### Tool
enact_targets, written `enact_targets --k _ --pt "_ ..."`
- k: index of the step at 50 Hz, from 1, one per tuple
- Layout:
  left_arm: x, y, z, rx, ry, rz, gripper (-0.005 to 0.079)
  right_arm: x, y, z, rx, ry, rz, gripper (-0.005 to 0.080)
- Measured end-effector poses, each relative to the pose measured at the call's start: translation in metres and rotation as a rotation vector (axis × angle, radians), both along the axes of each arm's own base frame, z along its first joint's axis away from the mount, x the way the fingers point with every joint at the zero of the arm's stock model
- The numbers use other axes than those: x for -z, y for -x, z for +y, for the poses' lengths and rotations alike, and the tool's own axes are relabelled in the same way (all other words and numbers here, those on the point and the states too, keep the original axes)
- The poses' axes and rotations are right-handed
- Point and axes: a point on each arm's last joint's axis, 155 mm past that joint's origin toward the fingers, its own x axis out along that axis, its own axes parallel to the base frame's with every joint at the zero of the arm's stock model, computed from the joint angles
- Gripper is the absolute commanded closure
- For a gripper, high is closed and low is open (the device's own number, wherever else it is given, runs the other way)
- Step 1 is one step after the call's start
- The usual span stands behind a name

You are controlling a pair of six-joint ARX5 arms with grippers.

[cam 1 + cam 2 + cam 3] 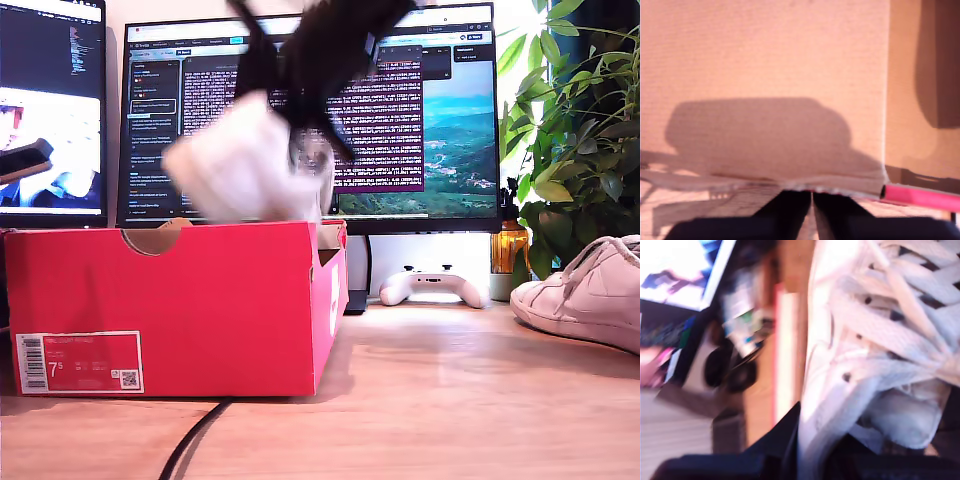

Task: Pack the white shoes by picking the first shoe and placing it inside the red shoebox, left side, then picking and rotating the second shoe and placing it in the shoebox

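Note:
One white shoe [235, 165], blurred by motion, hangs just above the open red shoebox [200, 300] on the exterior view's left. My second gripper [300, 140] is shut on it from above. The second wrist view shows its laces and tongue [880, 340] close up between my second gripper's [815, 455] dark fingers, with the box's red rim [775, 355] beside it. The other white shoe [590, 290] lies on the desk at the exterior view's right. My first gripper [812, 200] has its jaws together at a cardboard edge by the red rim [920, 197]. Whether it pinches anything is unclear.
A white game controller [435, 285] sits behind the box, under the big monitor [400, 110]. A second monitor [50, 100] stands at the exterior view's left and a leafy plant [570, 130] at its right. A black cable [195, 440] runs across the wooden desk in front.

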Motion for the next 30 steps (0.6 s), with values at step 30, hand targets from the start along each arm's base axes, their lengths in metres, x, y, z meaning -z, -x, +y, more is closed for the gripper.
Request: enact_targets --k 30 --pt "-0.001 -0.001 0.0 0.001 0.002 -0.008 0.0761 0.016 0.006 0.034 -0.011 -0.013 -0.023 0.0765"
